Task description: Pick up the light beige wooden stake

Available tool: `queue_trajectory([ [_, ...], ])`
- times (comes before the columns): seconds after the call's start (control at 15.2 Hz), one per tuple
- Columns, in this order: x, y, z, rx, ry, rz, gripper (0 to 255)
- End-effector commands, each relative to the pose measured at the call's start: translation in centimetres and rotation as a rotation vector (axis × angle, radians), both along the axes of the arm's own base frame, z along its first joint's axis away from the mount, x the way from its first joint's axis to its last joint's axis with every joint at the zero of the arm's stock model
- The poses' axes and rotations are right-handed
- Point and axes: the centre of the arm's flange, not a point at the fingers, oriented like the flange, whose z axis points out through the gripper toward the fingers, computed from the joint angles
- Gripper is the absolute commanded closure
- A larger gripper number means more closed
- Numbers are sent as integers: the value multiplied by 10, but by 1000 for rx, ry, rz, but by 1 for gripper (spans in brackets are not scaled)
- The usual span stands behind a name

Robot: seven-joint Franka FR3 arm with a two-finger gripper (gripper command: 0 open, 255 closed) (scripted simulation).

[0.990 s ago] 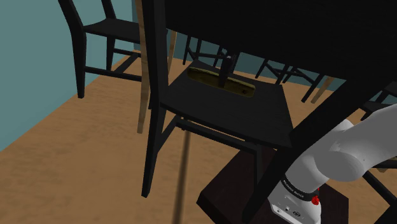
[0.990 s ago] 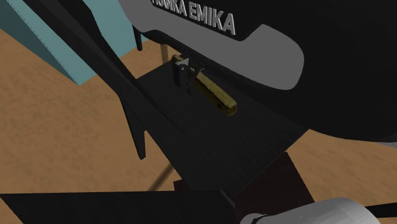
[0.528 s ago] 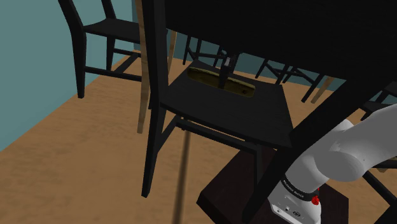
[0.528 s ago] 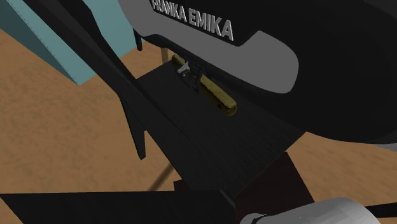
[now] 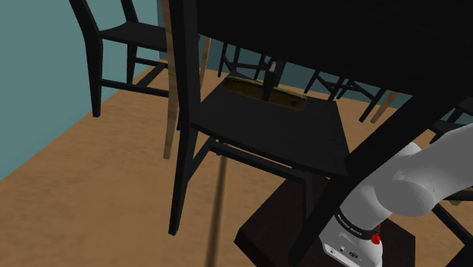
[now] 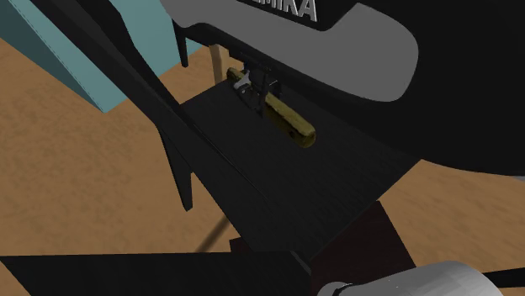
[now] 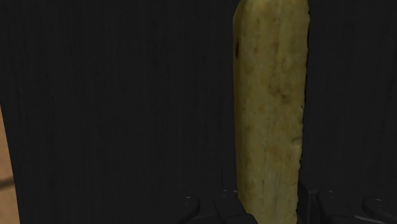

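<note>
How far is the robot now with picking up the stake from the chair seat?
Done: the gripper is at the yellowish stake on the black chair seat. In hand: its fingers clasp the stake's sides. Left: lifting it clear; I cannot tell whether it is off the seat yet.

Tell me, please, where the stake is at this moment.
In the shoulder view the yellowish stake is just above centre, at the far edge of the black chair seat seen beneath the backrest, clasped by the gripper.
</note>
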Motion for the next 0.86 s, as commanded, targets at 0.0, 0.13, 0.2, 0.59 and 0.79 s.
queue_trajectory([
  [0.0, 0, 0, 10, 0, -1, 0, 255],
  [0.13, 0, 0, 21, 0, -1, 0, 255],
  [0.2, 0, 0, 26, 0, -1, 0, 255],
  [0.59, 0, 0, 58, 0, -1, 0, 255],
  [0.79, 0, 0, 64, 0, -1, 0, 255],
])
